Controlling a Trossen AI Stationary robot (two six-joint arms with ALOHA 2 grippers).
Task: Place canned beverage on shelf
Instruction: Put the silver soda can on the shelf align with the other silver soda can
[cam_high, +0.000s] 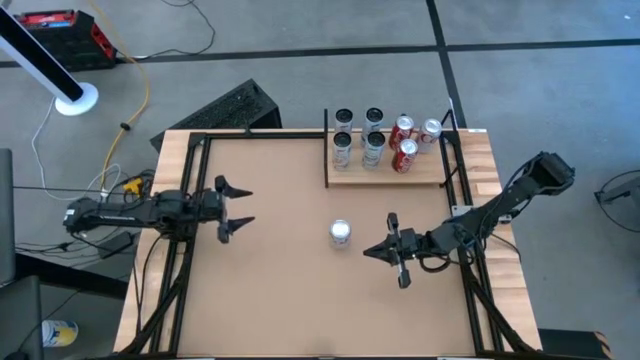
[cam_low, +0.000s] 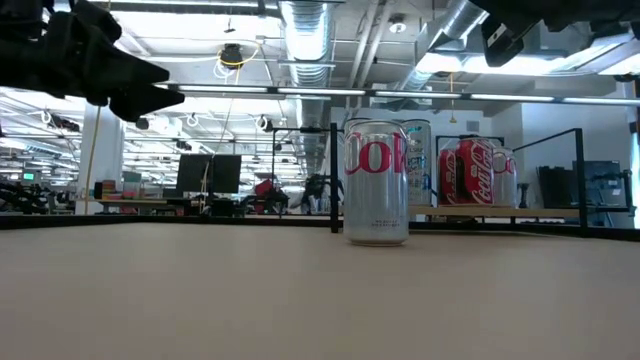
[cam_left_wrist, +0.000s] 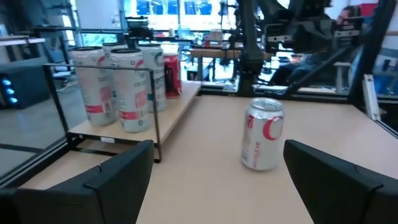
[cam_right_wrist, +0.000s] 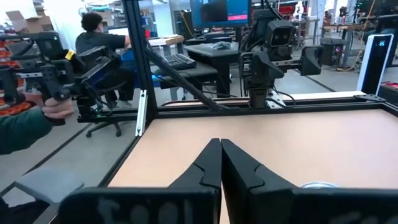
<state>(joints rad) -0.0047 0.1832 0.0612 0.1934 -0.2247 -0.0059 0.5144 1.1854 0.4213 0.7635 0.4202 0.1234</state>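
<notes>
A silver diet cola can (cam_high: 341, 233) stands upright on its base on the brown tabletop, near the middle; it also shows in the low view (cam_low: 376, 182) and the left wrist view (cam_left_wrist: 262, 134). The pale wooden shelf (cam_high: 432, 176) lies at the far right, with a black rail at its left end, and holds several silver and red cans (cam_high: 373, 140). My left gripper (cam_high: 236, 208) is open and empty, left of the can and pointing toward it. My right gripper (cam_high: 368, 252) is shut and empty, just right of the can and nearer the front edge.
A black frame (cam_high: 190, 200) runs along the table's edges. The shelf's cans also show in the left wrist view (cam_left_wrist: 124, 87). Beyond the table's front edge, a person's hand (cam_right_wrist: 46, 109) holds a control handle. Bare tabletop lies between the standing can and the shelf.
</notes>
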